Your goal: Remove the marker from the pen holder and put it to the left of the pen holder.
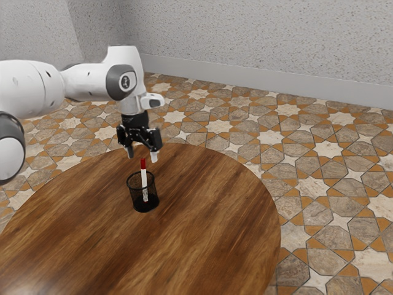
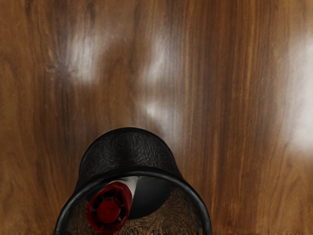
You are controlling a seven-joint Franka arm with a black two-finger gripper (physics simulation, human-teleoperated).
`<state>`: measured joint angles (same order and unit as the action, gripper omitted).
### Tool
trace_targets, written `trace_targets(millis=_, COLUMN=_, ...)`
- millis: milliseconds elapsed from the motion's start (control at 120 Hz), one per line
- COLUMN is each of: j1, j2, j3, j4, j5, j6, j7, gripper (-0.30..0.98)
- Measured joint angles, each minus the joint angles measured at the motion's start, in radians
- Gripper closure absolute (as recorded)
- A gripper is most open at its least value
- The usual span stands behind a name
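Marker [image 1: 144, 178] stands nearly upright inside the black mesh pen holder [image 1: 146, 208], red cap [image 1: 143, 163] uppermost and clear of the rim, the foot down in the cup. Taking the exterior view as the dial, that cap sits at 6 o'clock from the fingers [image 1: 153, 157], just beneath the gap; how much depth divides them I cannot tell. Fingers open, empty, tips set apart roughly at 9 and 3 o'clock. Long axis runs close to 12–6, with a slight lean, so the approach looks nearly in line with it. Wrist view agrees: cap [image 2: 108, 208] faces up toward my hand, off-centre in the holder's mouth. Arm [image 1: 92, 81] enters from 9 o'clock, forearm near level, hand turned down toward 6 over the tabletop [image 1: 215, 215]. Judgement: small centring, then lower, close on the cap, draw straight up. Risk: leaning shaft snags the rim and drags the light-looking holder along.
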<state>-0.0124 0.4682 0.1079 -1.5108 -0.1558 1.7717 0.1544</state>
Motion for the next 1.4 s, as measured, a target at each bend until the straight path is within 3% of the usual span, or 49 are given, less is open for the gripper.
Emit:
trace_targets(millis=400, j1=0.000, j2=0.044, j3=0.006, j4=-0.019, j5=0.065, j6=0.047, j7=-0.008, gripper=0.01)
trace_targets(millis=958, j1=-0.011, j2=0.034, j3=0.006, j4=-0.028, j5=0.074, j6=0.070, j7=-0.023, gripper=0.64)
trace_targets(millis=1267, j1=-0.011, j2=0.031, j3=0.005, j4=-0.030, j5=0.075, j6=0.083, j7=-0.035, gripper=0.73)
trace_targets(millis=1400, j1=-0.026, j2=-0.120, j3=0.007, j4=-0.108, j5=0.087, j6=0.077, j7=-0.045, gripper=0.75)
